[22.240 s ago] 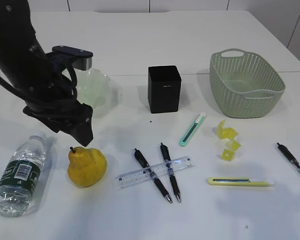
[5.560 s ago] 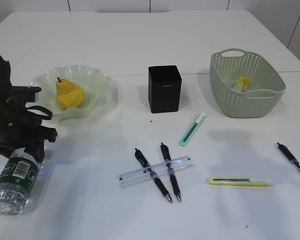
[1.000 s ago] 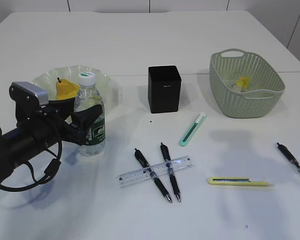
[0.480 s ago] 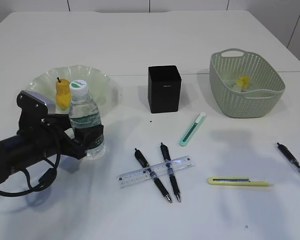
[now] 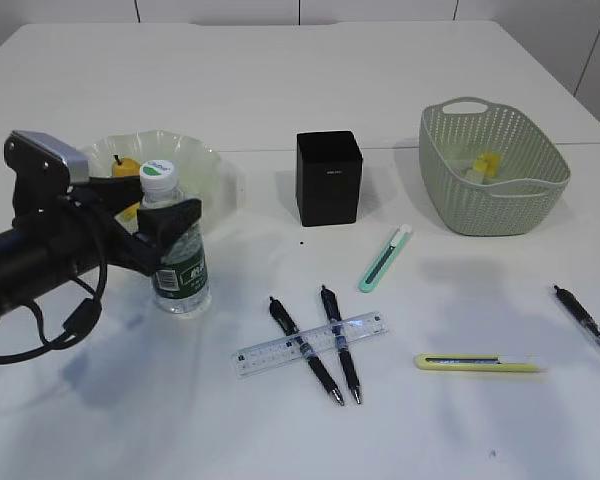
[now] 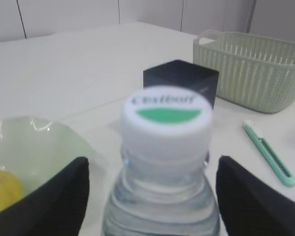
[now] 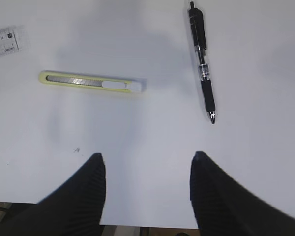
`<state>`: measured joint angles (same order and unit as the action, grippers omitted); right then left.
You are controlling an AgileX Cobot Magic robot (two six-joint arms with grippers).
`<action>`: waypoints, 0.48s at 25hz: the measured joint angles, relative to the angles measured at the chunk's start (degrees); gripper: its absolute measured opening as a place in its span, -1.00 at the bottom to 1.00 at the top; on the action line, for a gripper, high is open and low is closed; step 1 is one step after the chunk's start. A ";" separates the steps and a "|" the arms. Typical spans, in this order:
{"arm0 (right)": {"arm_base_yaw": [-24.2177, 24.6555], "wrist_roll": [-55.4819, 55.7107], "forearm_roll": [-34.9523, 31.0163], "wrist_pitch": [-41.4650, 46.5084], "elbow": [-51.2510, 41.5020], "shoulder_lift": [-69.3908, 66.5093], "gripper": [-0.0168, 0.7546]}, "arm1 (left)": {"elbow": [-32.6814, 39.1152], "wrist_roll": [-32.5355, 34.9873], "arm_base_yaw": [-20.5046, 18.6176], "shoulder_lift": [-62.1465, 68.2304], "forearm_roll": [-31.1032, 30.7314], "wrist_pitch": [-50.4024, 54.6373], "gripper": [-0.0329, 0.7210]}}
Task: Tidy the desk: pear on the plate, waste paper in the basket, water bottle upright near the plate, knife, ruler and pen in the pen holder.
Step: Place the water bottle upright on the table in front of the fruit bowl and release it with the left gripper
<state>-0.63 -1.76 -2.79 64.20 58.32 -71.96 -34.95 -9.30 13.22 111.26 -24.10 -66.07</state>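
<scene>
The water bottle stands upright on the table just in front of the plate, which holds the pear. My left gripper is open, its fingers on either side of the bottle's shoulder with a small gap. Yellow waste paper lies in the basket. The ruler lies across two pens. A teal knife and a yellow knife lie flat. The pen holder stands mid-table. My right gripper is open and empty above the table.
A third pen lies near the table's right edge, also in the exterior view. The table's front edge shows just under my right gripper. The left arm stretches low across the table's left side.
My left arm has moved across at about the same height, its fingers now at the bottle's shoulder. The bottle stays upright on the table by the plate.
</scene>
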 joint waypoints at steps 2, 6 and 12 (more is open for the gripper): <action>0.00 0.00 0.00 0.00 0.00 0.00 0.11 | 0.04 0.00 0.00 -1.84 -0.14 0.00 0.60; 0.00 0.00 0.00 0.00 0.00 0.00 0.11 | 0.13 0.00 0.00 -6.36 -0.44 0.00 0.60; 0.00 0.00 0.00 0.00 0.00 0.00 0.11 | 0.26 0.00 0.00 -13.24 -0.16 0.00 0.60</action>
<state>-0.63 -1.76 -2.79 64.20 58.32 -71.96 -34.69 -9.30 13.22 98.02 -24.27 -66.07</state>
